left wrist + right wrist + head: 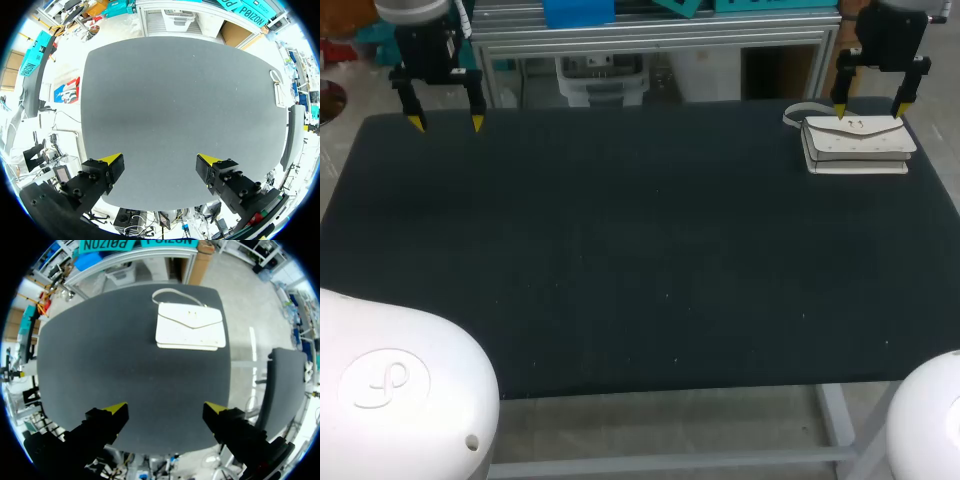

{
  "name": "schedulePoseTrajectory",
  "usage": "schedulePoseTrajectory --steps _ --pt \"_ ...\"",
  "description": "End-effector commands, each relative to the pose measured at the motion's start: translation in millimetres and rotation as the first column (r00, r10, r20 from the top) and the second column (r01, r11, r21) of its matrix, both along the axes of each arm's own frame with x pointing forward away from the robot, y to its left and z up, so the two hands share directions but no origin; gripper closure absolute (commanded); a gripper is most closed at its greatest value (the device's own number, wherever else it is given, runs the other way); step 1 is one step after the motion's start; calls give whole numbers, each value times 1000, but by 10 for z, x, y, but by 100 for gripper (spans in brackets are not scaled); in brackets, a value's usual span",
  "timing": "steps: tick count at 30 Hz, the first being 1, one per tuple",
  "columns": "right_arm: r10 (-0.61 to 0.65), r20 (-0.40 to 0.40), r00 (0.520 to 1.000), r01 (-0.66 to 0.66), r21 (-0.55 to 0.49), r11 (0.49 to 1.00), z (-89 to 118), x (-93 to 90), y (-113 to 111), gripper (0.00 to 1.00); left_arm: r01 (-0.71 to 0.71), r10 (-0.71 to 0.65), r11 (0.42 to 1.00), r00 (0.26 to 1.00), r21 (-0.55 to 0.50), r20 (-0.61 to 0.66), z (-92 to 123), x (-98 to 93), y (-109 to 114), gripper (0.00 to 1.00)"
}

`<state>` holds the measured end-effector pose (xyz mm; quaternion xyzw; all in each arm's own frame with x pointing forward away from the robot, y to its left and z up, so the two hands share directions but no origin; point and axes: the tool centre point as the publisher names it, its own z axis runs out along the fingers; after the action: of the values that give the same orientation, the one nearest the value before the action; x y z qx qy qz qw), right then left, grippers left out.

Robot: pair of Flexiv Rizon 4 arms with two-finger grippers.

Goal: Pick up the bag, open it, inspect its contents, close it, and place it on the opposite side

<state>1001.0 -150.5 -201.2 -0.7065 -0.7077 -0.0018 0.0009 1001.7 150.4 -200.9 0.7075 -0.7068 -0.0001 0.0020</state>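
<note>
- At the far right corner of the black table (620,250) a white handbag (857,146) lies flat, its strap (798,110) curled just beside it on the cloth; it is not yet touched by either arm.
- Over that same corner the right gripper (869,108) is held with its yellow tips spread wide and nothing between them. This is judged to be a ready stance for the pick-up, since this arm is the nearer one.
- At the far left corner the left gripper (445,123) is likewise spread and empty. It is probably kept clear until a second grip is needed to open the bag, and it marks the side where the bag is to end up.
- From the head view the right tips seem to meet the bag's far edge. The right wrist view shows the bag well ahead of the fingers, apart from them.
- In the head and right wrist views the pointed flap (191,318) is seen folded shut, with a small clasp (192,314) on it.
- In the left wrist view the bag appears merely as a thin white sliver at the table's far edge.
</note>
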Motion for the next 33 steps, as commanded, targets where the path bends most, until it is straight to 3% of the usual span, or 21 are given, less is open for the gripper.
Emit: schedulePoseTrajectory --steps 1,16,20,26,30,33 --pt "0 -2 1000 0 -2 1000 8 2 4 0 0 0 1000 1000 1 0 4 -5 -2 0" --pt "17 -10 1000 -17 29 999 -5 17 -15 0 0 0 1000 1000 1 0 4 -5 -2 0" --pt "47 -29 998 -43 121 992 -50 69 -147 0 148 -138 988 979 -54 147 38 -66 -122 0" --pt "101 -52 994 -82 279 957 -169 175 -509 0 396 -368 918 863 -9 346 20 -203 -343 0" --pt "119 -70 990 -87 346 934 -260 265 -763 0 556 -505 831 736 23 450 3 -298 -468 0" --pt "131 -77 988 -92 385 918 -331 329 -926 0 677 -606 734 611 61 510 -50 -352 -545 0"
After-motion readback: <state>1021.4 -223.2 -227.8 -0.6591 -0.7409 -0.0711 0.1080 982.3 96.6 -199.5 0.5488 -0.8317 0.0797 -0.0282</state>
